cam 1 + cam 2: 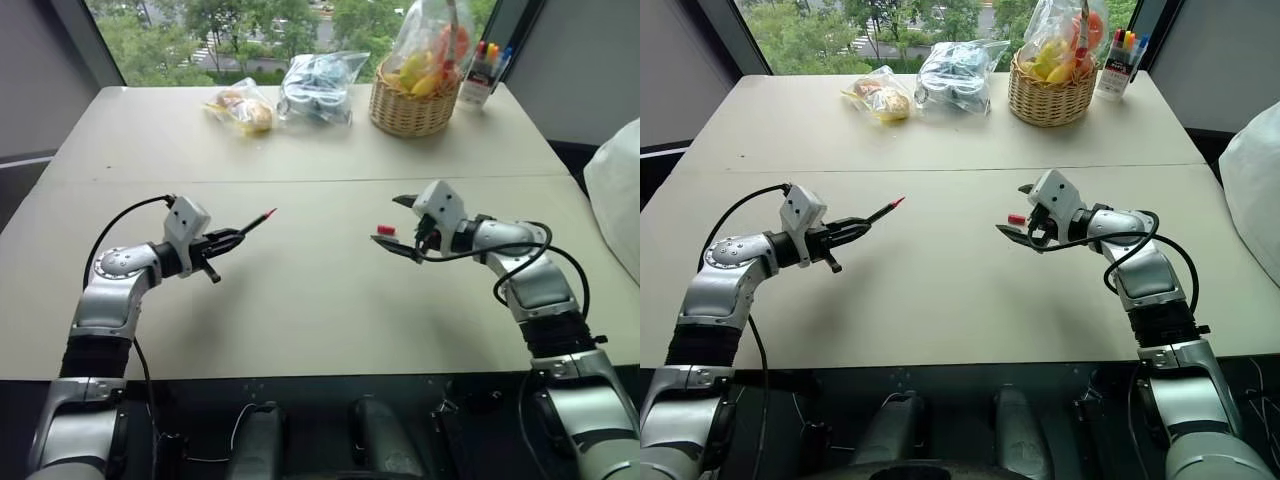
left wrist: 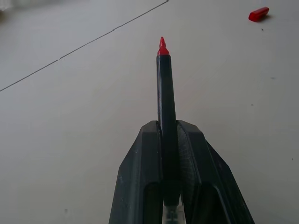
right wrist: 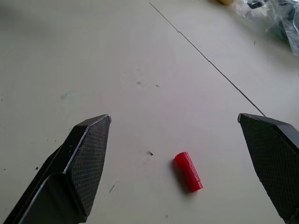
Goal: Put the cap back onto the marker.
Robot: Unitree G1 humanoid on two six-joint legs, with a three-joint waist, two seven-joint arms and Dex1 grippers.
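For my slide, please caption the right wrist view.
Open right gripper poised over the red cap lying on the table.

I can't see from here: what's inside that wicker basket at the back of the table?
The basket holds colourful items, yellow, orange and red, under a clear plastic wrap. What they are, and anything deeper inside, stays hidden.

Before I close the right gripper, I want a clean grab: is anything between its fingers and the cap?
Nothing visible. The cap lies alone on the table, between the open right gripper's fingers, with bare tabletop around it.
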